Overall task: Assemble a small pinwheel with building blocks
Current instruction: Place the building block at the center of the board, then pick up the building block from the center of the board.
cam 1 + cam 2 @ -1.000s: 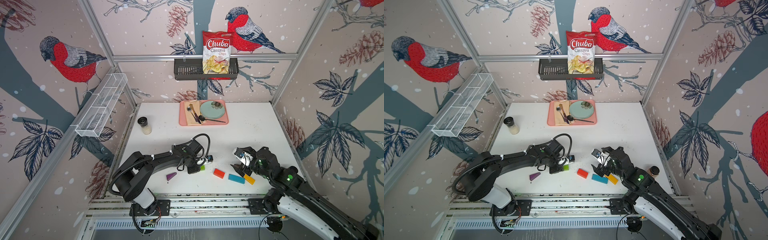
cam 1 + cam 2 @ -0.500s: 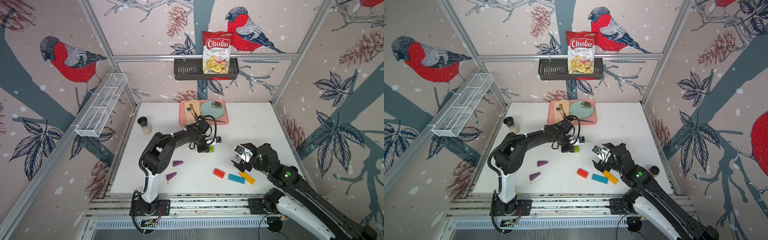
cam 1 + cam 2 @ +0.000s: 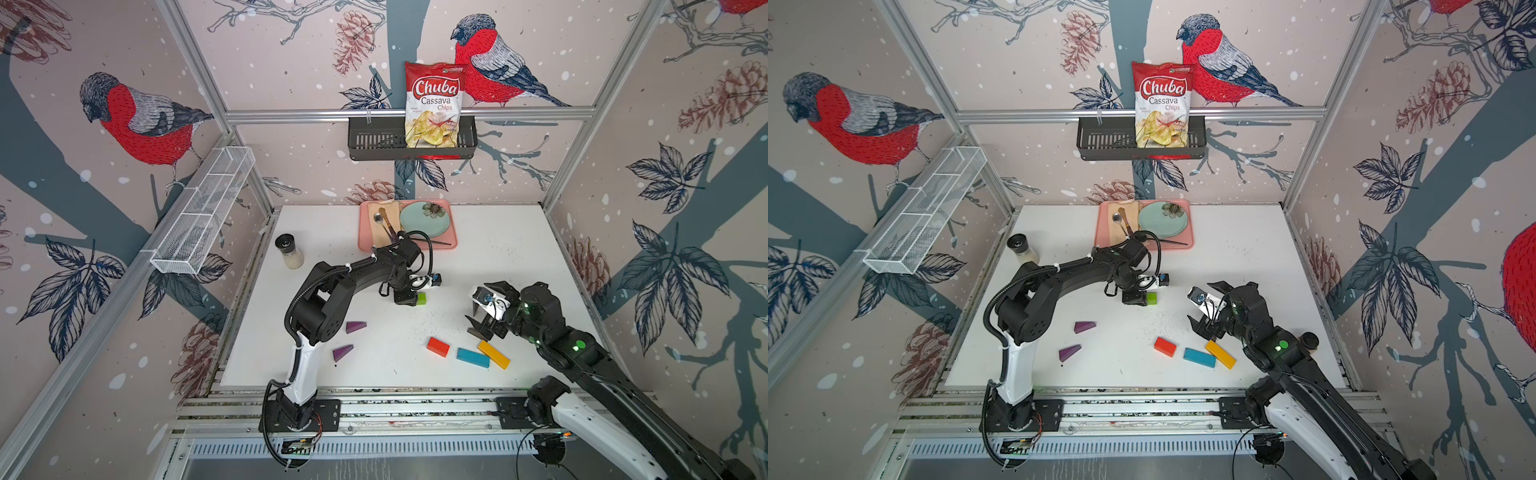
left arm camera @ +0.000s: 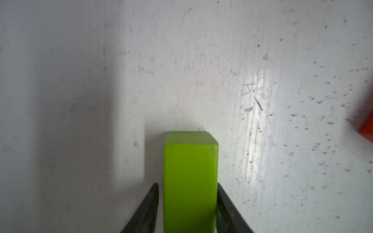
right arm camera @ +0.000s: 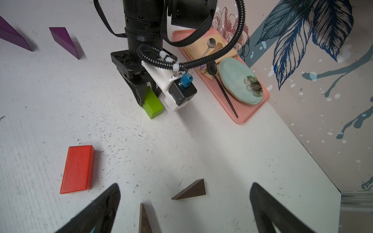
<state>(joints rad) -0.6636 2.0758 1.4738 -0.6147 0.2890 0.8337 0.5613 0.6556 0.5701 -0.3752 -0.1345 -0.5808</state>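
Green block (image 5: 154,107) sits flat in the middle of the desk (image 3: 478,232), straddled by the left jaws with a sliver of gap on one side, so I'd guess it's getting parked as the hub, while the right jaws hang wide open over a brown wedge (image 5: 191,191).

We are looking at a robotics lab test cell: aluminium frame posts (image 3: 195,62) hold bird-printed wall panels (image 3: 291,50) around a white bench (image 3: 498,249), and the left arm (image 3: 332,286) and right arm (image 3: 582,353) stand mounted on a slotted rail (image 3: 415,409) along its front edge.
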